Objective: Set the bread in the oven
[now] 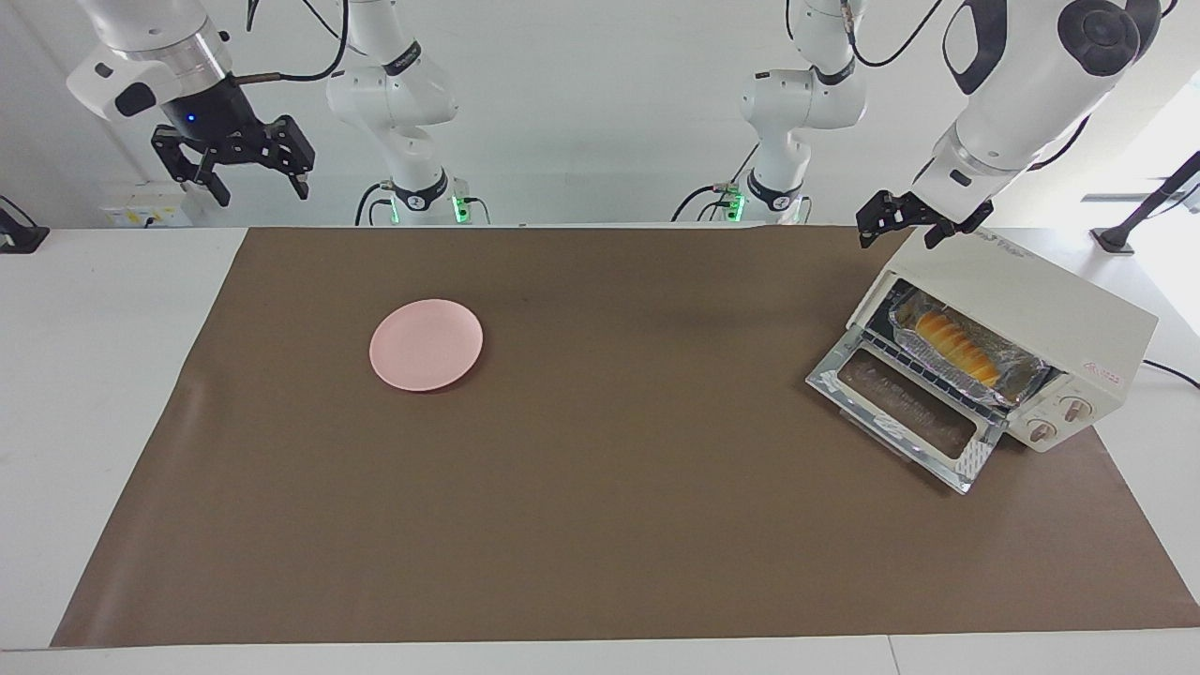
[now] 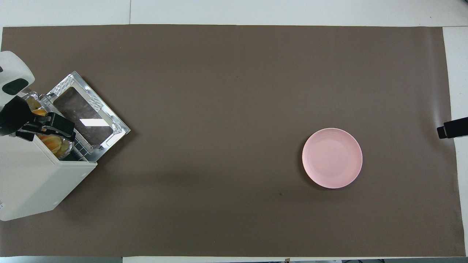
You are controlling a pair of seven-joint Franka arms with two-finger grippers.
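Observation:
The bread [image 1: 956, 347], a yellow-orange ridged loaf, lies in a crinkled foil tray [image 1: 1022, 372] on the rack inside the cream-white oven [image 1: 1031, 291] at the left arm's end of the table. The oven's glass door [image 1: 900, 403] hangs open and down. In the overhead view the bread [image 2: 55, 145] shows partly under my left gripper [image 2: 71, 132]. My left gripper [image 1: 900, 234] is open and empty, up in the air over the oven's top edge. My right gripper [image 1: 262, 192] is open and empty, raised and waiting at the right arm's end; only its tip [image 2: 451, 128] shows from overhead.
A round pink plate [image 1: 427, 344] lies bare on the brown mat [image 1: 600, 525] toward the right arm's end; it also shows in the overhead view [image 2: 332, 157]. The oven [image 2: 36, 182] and its open door [image 2: 87, 117] take up the mat's corner at the left arm's end.

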